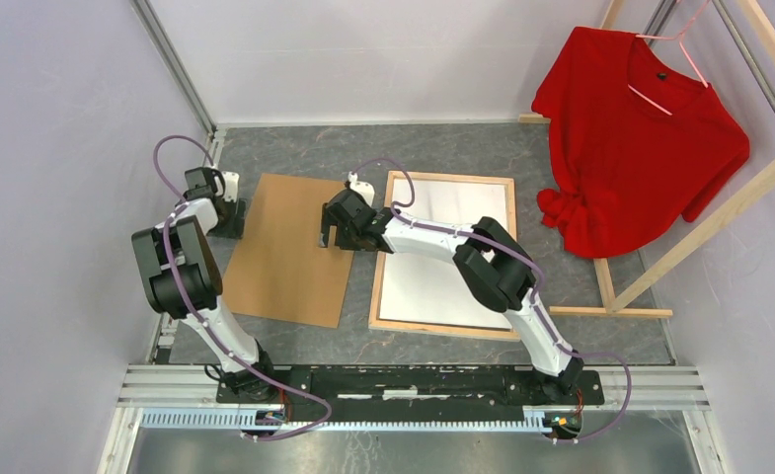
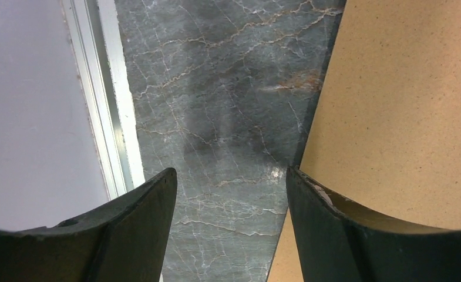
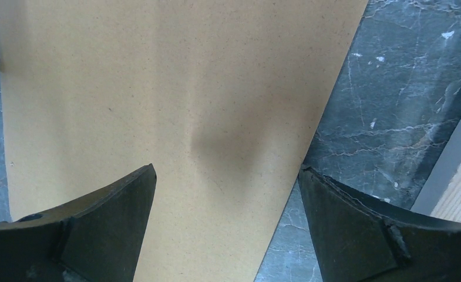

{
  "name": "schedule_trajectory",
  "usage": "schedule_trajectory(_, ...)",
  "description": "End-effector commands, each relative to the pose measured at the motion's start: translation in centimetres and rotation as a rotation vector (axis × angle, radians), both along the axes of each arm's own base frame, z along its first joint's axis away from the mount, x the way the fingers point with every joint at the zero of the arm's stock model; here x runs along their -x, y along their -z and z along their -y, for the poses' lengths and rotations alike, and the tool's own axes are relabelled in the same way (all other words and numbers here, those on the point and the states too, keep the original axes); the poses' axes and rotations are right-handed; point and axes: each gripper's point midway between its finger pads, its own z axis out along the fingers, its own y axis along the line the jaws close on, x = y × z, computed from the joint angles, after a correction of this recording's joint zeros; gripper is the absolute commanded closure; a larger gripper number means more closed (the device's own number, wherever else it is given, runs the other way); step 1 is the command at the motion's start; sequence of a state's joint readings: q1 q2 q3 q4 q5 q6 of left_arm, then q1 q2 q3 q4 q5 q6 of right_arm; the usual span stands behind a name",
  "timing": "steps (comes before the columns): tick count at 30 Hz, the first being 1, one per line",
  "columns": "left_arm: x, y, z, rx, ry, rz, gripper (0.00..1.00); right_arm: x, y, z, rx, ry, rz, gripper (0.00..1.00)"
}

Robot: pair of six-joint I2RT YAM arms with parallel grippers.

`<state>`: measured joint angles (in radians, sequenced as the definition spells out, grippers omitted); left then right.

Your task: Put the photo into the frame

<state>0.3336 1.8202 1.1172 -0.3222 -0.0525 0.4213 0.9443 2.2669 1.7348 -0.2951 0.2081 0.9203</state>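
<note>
The frame (image 1: 381,269) lies flat right of centre, bare light-wood side up. Inside its rails lies the photo (image 1: 452,252), plain white side up. A corner of the frame's wood (image 3: 460,191) shows at the right edge of the right wrist view. A brown hardboard sheet (image 1: 289,252) lies to the frame's left. My left gripper (image 1: 230,219) is open at the sheet's far left edge (image 2: 404,106), with only table between its fingers (image 2: 231,170). My right gripper (image 1: 334,237) is open over the sheet's right edge (image 3: 157,88), straddling board and table (image 3: 228,167).
A red shirt (image 1: 640,138) hangs on a tall bare-wood clothes rack (image 1: 719,207) at the back right. A metal rail (image 2: 113,117) and the wall run close along the left. The table is dark marble (image 1: 462,148).
</note>
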Motion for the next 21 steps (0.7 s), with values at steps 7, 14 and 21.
schedule_trajectory(7,4.9,5.0,4.5,0.103,0.055,-0.187,0.25,2.5,-1.8,-4.1,-0.274,-0.027,-0.125,0.02)
schedule_trajectory(14,5.9,5.3,6.8,0.157,0.119,-0.242,0.21,2.8,-10.4,-4.3,-0.638,-0.054,-0.036,0.02)
schedule_trajectory(21,6.3,4.8,8.9,0.185,0.168,-0.256,0.24,3.7,-14.0,-3.4,-0.757,-0.076,-0.021,0.03)
